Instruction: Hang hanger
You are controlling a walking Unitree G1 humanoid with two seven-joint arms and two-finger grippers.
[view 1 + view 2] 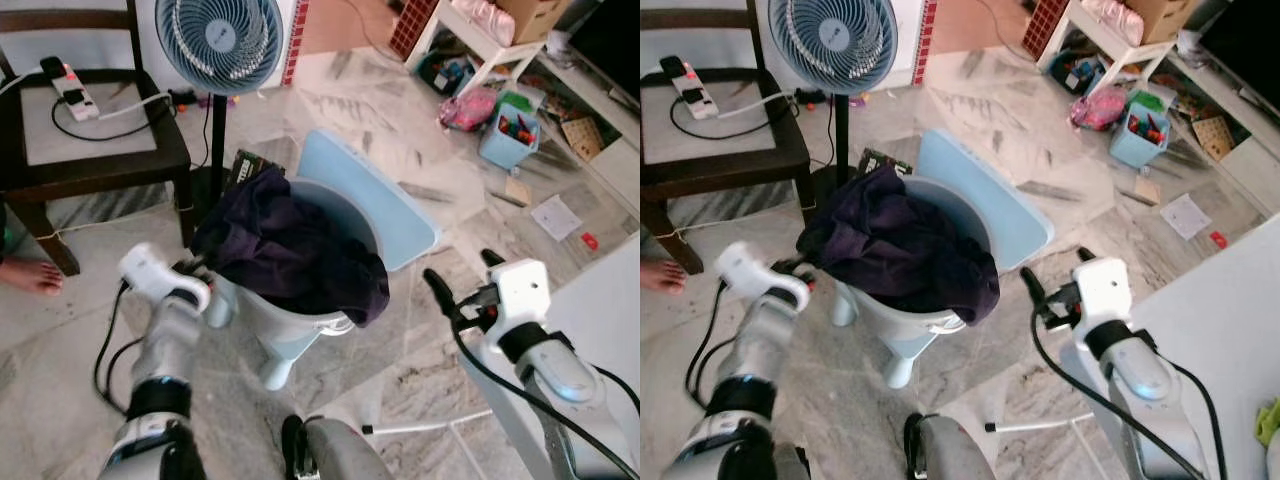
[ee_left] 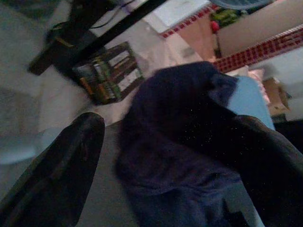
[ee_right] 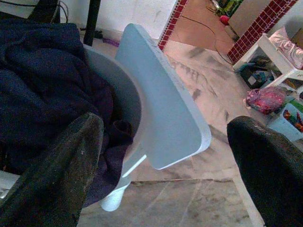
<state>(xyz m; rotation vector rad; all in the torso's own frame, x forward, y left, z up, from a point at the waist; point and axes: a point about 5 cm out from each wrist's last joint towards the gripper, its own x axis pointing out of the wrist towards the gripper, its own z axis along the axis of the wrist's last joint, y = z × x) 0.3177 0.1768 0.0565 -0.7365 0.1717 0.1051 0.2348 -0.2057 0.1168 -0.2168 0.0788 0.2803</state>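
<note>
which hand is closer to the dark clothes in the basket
Left. The left hand is at the edge of the dark clothes, at the basket's left side. The right hand hangs open off to the right, apart from them.

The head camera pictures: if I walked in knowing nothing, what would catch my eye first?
Most likely the heap of dark clothing piled in a pale basket in the middle of the marble floor. The left gripper is right at the cloth's edge, fingers open around it, while the right gripper hangs open beside the basket. Behind stands a fan next to a dark wooden chair.
</note>
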